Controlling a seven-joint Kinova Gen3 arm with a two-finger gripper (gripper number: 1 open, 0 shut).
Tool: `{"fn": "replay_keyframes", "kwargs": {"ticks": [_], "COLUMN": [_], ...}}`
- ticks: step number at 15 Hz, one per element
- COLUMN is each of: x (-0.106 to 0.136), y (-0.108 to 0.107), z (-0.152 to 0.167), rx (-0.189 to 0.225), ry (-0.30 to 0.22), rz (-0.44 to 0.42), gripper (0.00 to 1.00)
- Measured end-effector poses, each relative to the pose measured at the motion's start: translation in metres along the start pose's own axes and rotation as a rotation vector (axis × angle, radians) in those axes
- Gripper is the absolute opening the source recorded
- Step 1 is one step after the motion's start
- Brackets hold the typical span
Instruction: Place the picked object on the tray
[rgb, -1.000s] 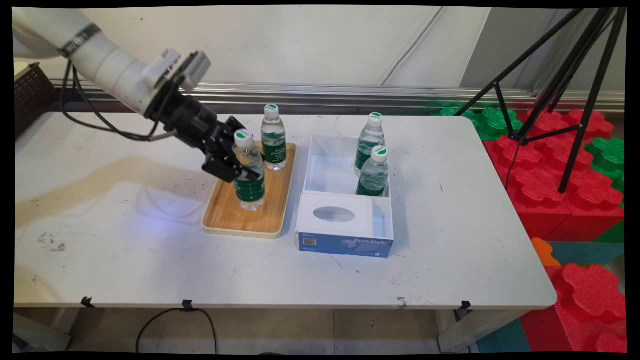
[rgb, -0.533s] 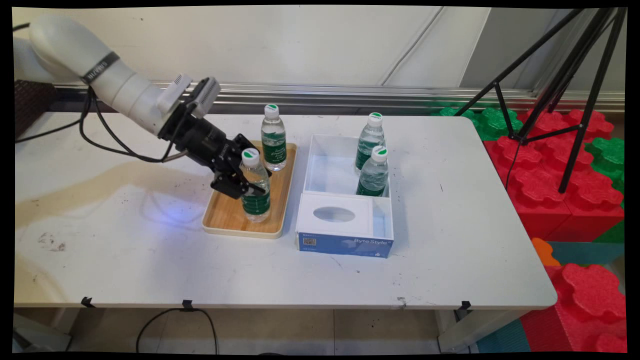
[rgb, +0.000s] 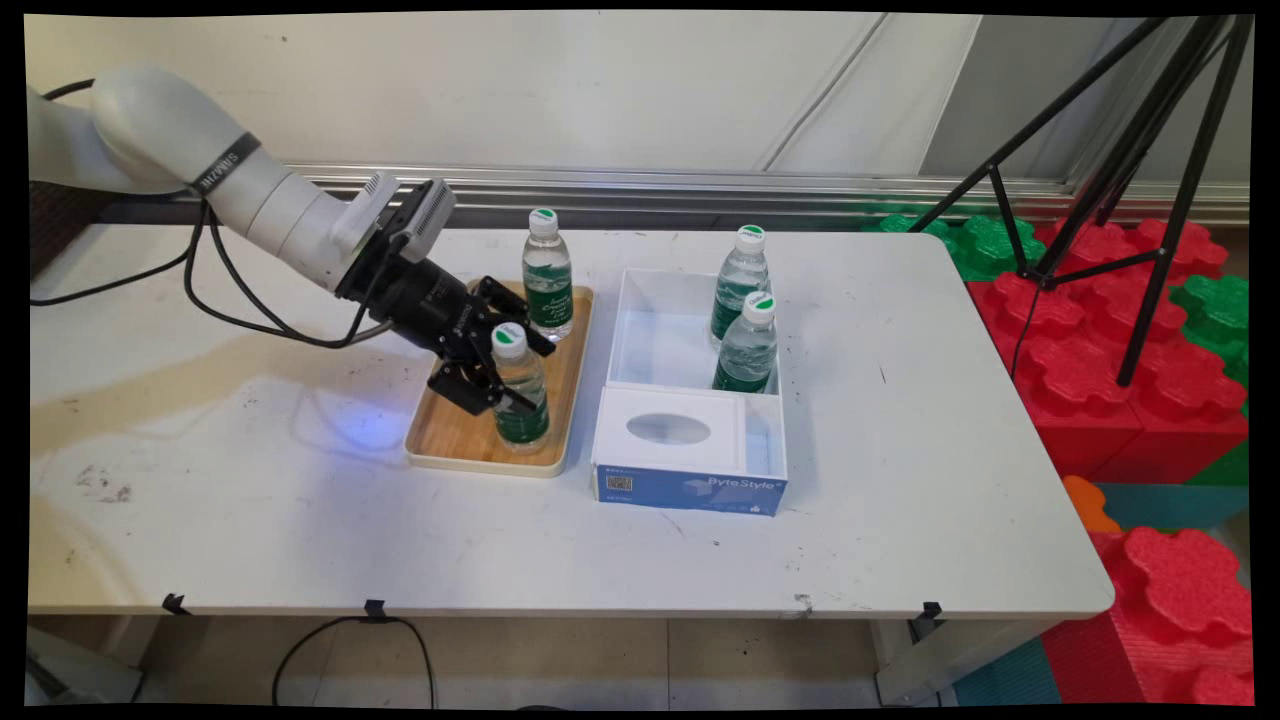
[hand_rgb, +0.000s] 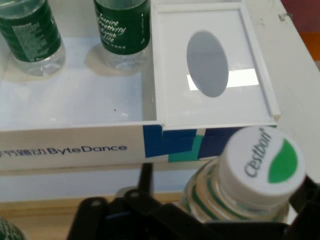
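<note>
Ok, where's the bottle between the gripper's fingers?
In the main view, the bottle between the open fingers stands at the near end of the wooden tray, left of the white box.

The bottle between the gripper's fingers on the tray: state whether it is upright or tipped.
Upright: the bottle stands cap-up on the tray, gripper open around it.

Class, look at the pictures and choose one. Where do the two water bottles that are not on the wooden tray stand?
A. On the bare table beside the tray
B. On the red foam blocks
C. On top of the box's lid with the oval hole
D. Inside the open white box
D: both bottles stand inside the white box, behind its lid, while the pincer is open around a third bottle on the tray.
</note>
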Motion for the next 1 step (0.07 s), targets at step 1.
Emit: {"fn": "replay_keyframes", "kwargs": {"ticks": [1], "x": [0.0009], "y": [-0.0001], "z": [0.0003], "rx": [0.002], "ry": [0.002], "rz": [0.005], "gripper": [1.00]}}
